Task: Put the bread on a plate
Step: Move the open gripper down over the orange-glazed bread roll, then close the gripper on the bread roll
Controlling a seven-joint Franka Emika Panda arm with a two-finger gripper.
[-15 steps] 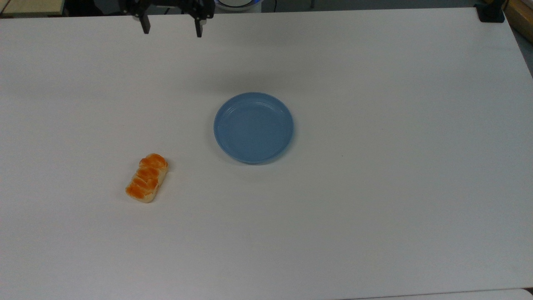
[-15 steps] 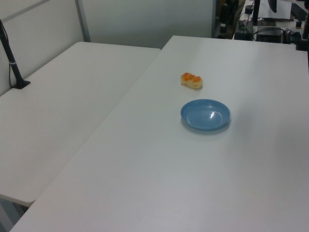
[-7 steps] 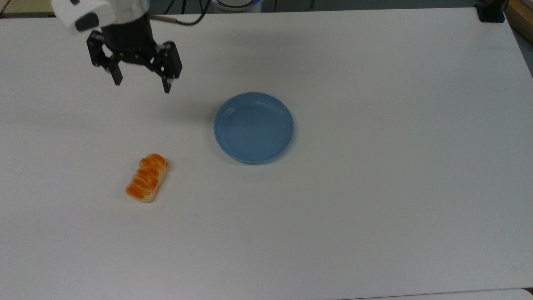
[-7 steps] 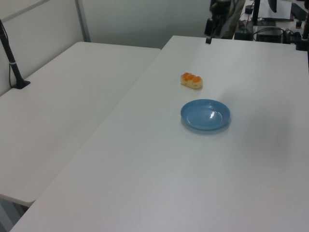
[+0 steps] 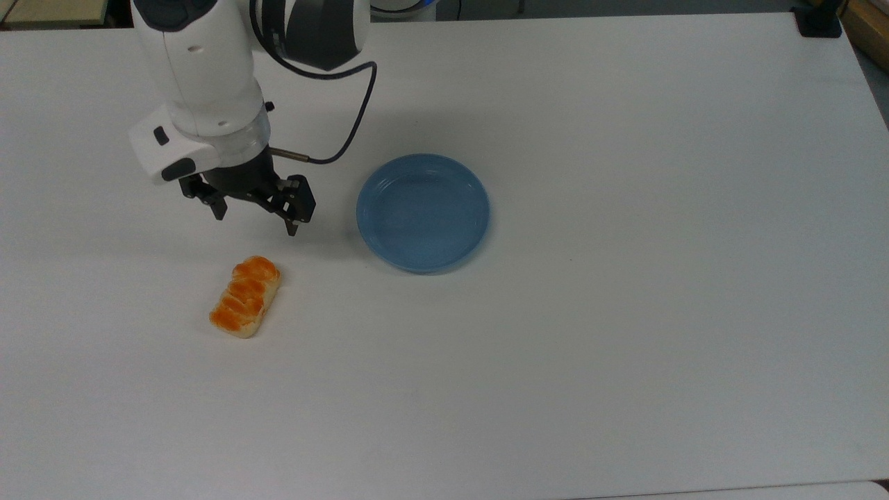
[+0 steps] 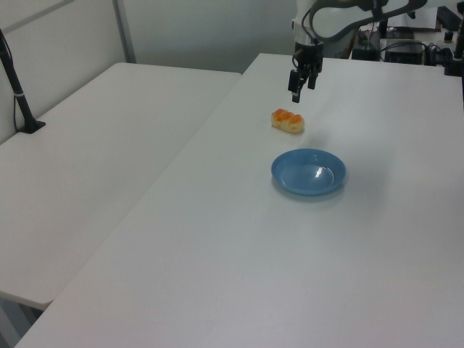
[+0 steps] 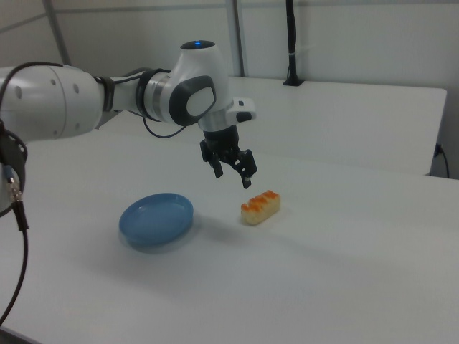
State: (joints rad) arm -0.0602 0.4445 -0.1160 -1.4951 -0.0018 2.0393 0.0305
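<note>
White table (image 5: pixel 625 347), matte, evenly lit, soft shadows. Second white table (image 6: pixel 109 167) butts against it along the left view's left, narrow seam between. Black clamped pole (image 6: pixel 18 90) at that table's far edge. Pale partition wall (image 7: pixel 344 36) behind. Cluttered desk with cables (image 6: pixel 406 47) at the left view's top right.

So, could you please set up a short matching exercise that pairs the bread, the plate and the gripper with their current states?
Things:
1. bread
2. plate
3. gripper

States:
A. open, raised above the table
B. empty, on the table
C. lying on the table, apart from the other two

Pairs: 1-C, 2-B, 3-A
</note>
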